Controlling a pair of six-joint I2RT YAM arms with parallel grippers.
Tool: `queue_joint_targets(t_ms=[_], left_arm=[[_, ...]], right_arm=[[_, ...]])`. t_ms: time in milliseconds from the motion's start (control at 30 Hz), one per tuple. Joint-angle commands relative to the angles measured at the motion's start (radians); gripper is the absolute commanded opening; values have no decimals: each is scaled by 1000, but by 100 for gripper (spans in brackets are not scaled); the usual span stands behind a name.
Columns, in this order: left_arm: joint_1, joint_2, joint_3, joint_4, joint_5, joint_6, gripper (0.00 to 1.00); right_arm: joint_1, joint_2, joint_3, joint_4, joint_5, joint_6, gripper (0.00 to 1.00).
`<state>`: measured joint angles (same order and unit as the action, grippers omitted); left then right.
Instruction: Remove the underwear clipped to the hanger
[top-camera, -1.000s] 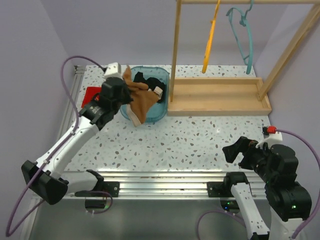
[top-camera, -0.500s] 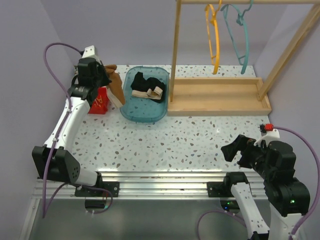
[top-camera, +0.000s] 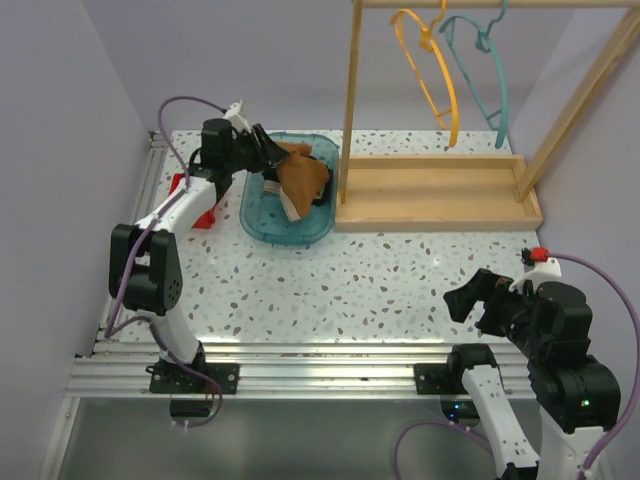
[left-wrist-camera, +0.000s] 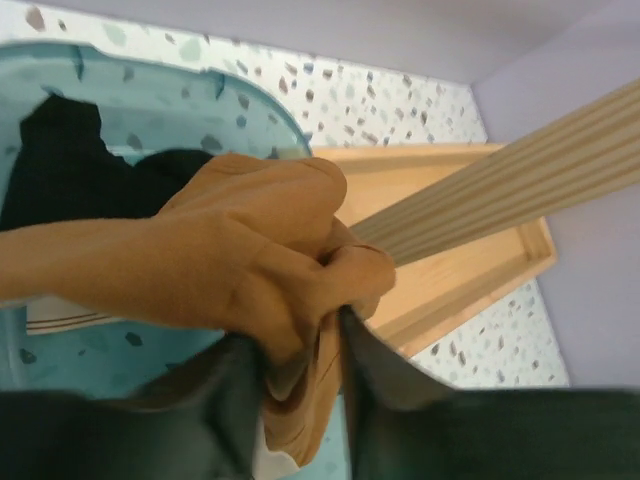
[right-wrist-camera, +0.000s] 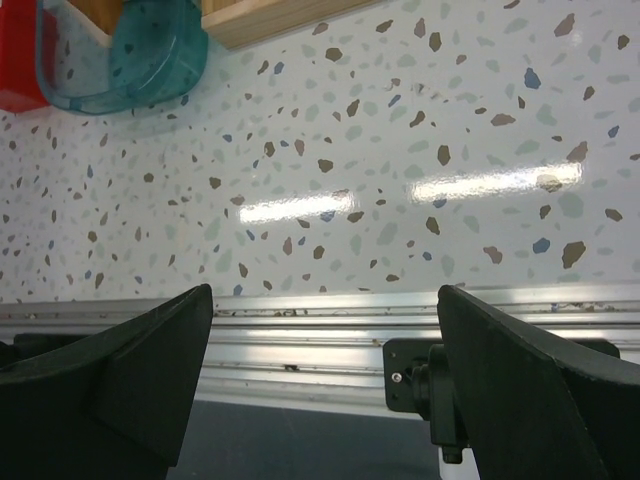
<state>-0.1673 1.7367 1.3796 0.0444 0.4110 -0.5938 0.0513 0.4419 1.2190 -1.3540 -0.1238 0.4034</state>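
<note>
The rust-brown underwear (top-camera: 302, 178) hangs bunched over the teal bin (top-camera: 300, 232), just off my left gripper (top-camera: 268, 155). In the left wrist view the brown cloth (left-wrist-camera: 230, 260) lies loosely between the two dark fingers of that gripper (left-wrist-camera: 295, 345), whose jaws stand apart. The black underwear (left-wrist-camera: 60, 160) lies inside the bin (left-wrist-camera: 180, 95), partly covered by the brown piece. My right gripper (top-camera: 470, 300) rests open near the table's front right, and in its own view the gripper (right-wrist-camera: 325, 290) holds nothing. An orange hanger (top-camera: 430, 70) and a teal hanger (top-camera: 490, 70) hang bare on the rail.
The wooden rack's tray base (top-camera: 430, 190) sits right of the bin, with its upright post (top-camera: 350, 100) close to the left gripper. A red object (top-camera: 195, 205) lies left of the bin. Aluminium rails (right-wrist-camera: 300, 340) run along the near table edge.
The left arm swung from the far left back right over the bin with the brown underwear, and its jaws have parted. The orange hanger is swinging. The right arm stayed put.
</note>
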Motion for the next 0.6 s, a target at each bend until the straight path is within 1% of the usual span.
queue_joint_targets(t_ms=[0,33,67,133,167,200,300,333,400,433,467,500,533,567], left_arm=[[-24,53,-2,43,49,-66,50],[-24,53,2,-27,-50,-67,59],[-24,50,1,-43,-89,-63,76],[-24,12,-27,-41,-153,-60,95],[-24,-14,-31,-38,-161,-57,100],[-23,-23,-22,-40,-167,-58,100],[-20,-63,25,-43,-115,-63,100],[-20,-77,38,-79,-68,-69,100],[-17,-136,50,-72,1,-107,100],[-17,-158,49,-67,71,-127,100],[-8,-182,42,-72,104,-196,100],[-5,-239,4,-72,126,-240,100],[-3,-277,-32,-17,155,-286,100],[-3,-364,-86,38,166,-384,100]], right_arm=[[-2,-2,22,-99,10,2,98],[-2,-3,28,-103,15,2,98],[-2,-8,39,-108,29,2,98],[-2,-8,48,-120,47,3,98],[-2,-9,54,-131,59,5,98],[-2,-11,56,-131,58,5,98],[-2,-14,62,-109,27,17,98],[-2,-15,63,-94,13,21,98],[-2,-15,79,-45,-40,29,98],[-1,-15,83,-25,-60,43,98],[-2,-15,97,10,-75,48,98],[-2,-15,100,32,-92,49,98],[-2,-12,103,53,-129,57,98],[-2,-6,117,78,-137,60,98]])
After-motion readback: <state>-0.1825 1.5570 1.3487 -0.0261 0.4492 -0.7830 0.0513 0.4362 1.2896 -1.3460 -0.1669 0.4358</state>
